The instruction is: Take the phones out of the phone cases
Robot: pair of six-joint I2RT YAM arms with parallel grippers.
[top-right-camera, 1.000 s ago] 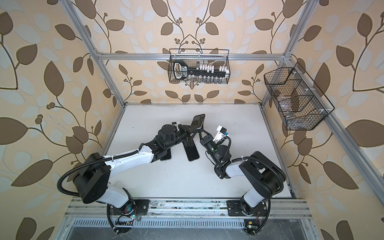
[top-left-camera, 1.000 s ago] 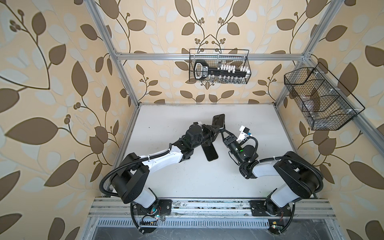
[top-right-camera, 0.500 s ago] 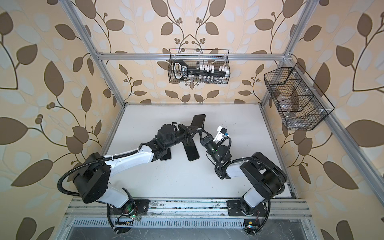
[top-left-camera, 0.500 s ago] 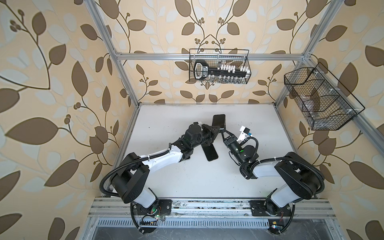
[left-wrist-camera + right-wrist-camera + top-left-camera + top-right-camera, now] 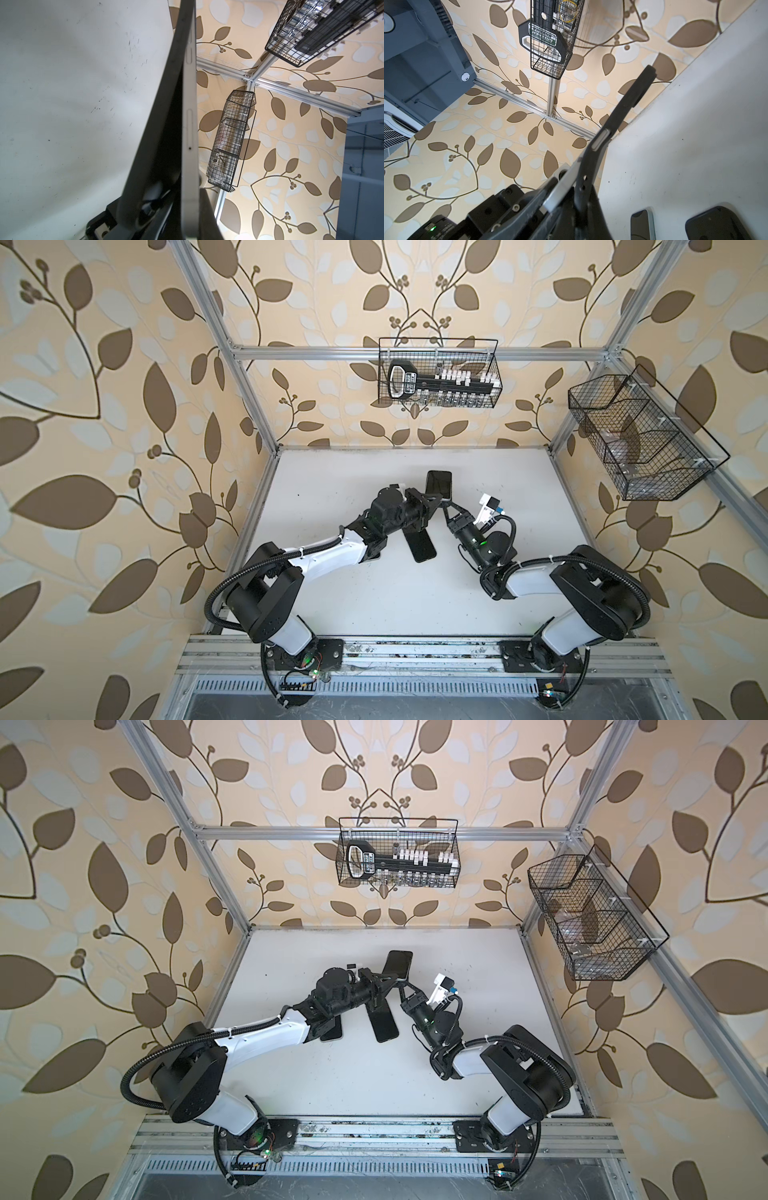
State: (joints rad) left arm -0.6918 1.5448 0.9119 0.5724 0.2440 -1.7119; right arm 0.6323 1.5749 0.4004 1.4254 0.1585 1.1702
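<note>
Left gripper just clamped onto phone edge; right gripper pinched tight on phone case lip. I judge phone rigid, slick; case rubbery, peels from corner

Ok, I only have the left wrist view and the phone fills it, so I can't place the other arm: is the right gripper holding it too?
Observer: No, the right gripper is shut on the case at its near end, meeting the left gripper there.
Operator: Anything on the table below?
Observer: A dark slab lies flat on the table, apart from the phone.
Operator: Only one?
Observer: No, a second slab shows in a top view, partly under the left arm.
</note>
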